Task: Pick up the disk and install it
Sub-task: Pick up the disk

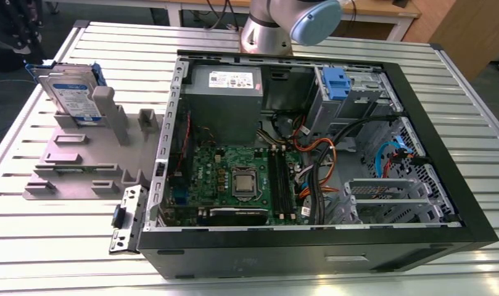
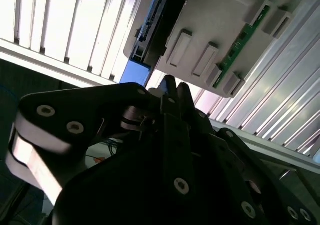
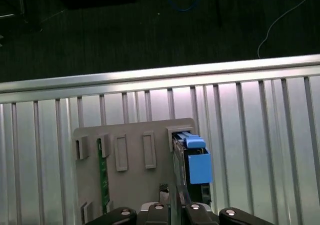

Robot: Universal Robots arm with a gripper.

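Gripper [image 2: 175,87] jaws pressed together; arm [image 1: 270,34] upright.

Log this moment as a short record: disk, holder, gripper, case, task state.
disk: upright in the grey holder, outside the computer case
grey holder: on the slatted table, on the exterior view's left of the case
gripper: shut, empty, apart from the disk
computer case: open, motherboard exposed
task state: disk not yet picked up
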